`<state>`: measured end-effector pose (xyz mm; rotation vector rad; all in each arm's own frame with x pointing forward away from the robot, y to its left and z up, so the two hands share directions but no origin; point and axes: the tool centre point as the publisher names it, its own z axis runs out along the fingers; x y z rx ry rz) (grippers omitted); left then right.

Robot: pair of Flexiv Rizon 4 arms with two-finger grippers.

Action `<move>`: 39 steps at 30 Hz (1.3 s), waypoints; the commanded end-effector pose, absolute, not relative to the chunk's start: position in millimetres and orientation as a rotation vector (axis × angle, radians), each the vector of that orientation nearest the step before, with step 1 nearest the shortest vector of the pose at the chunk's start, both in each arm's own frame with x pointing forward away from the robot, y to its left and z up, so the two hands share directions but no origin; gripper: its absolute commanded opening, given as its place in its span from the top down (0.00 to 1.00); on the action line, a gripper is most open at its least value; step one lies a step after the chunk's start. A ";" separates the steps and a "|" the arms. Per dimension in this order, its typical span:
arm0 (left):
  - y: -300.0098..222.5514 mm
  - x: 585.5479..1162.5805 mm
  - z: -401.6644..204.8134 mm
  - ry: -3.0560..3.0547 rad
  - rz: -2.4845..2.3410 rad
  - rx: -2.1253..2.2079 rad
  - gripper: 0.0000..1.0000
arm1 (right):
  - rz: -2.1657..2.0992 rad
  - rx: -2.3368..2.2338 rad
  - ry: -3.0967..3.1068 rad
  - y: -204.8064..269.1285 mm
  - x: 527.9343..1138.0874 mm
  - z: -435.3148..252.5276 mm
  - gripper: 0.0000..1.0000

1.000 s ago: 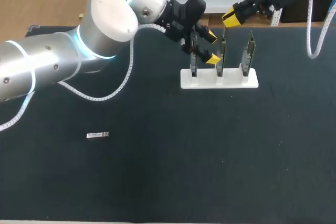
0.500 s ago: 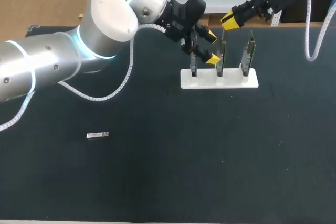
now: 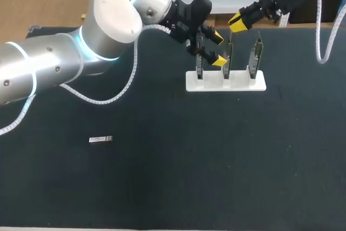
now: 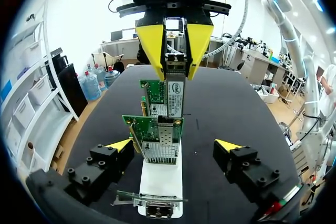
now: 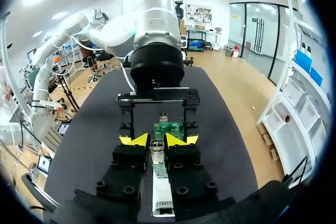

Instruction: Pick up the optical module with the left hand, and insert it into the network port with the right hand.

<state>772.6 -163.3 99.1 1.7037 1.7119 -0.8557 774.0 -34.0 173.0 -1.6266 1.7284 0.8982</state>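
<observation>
Above mid card (image 3: 228, 58): R hand (image 3: 236, 21), module (image 4: 175, 51)

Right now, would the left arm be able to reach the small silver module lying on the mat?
Probably yes. The silver module lies alone on bare mat, on the left arm's side. The left gripper is open, though its fingers stand either side of the cards in the white stand, so it must back off first.

A worktop (image 3: 162, 187) under a dark matte cover spans the scene. On its far part, right of the middle, a low white rack (image 3: 238, 84) rests on the cover, its long side running left to right.
</observation>
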 end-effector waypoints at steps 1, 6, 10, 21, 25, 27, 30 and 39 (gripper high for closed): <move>-163.7 773.7 100.4 1.719 -0.854 1.708 0.00 | 0.892 -1.623 1.730 -34.4 771.8 172.5 1.00; -163.7 773.7 100.4 1.719 -0.854 1.708 0.00 | 0.893 -1.620 1.724 -34.8 772.9 173.2 1.00; -163.7 773.7 100.4 1.719 -0.854 1.708 0.00 | 0.889 -1.610 1.711 -34.2 774.4 176.5 1.00; -163.7 773.7 100.4 1.719 -0.854 1.708 0.00 | 0.885 -1.621 1.708 -32.1 779.5 174.9 1.00; -163.7 773.7 100.4 1.719 -0.854 1.708 0.00 | 0.886 -1.626 1.707 -31.4 780.7 174.0 1.00; -163.7 773.7 100.4 1.719 -0.854 1.708 0.00 | 0.888 -1.628 1.706 -30.9 781.1 173.4 1.00; -163.7 773.7 100.4 1.719 -0.854 1.708 0.00 | 0.888 -1.635 1.707 -30.4 781.1 172.2 1.00; -163.7 773.7 100.4 1.719 -0.854 1.708 0.00 | 0.885 -1.644 1.715 -30.5 779.7 169.4 1.00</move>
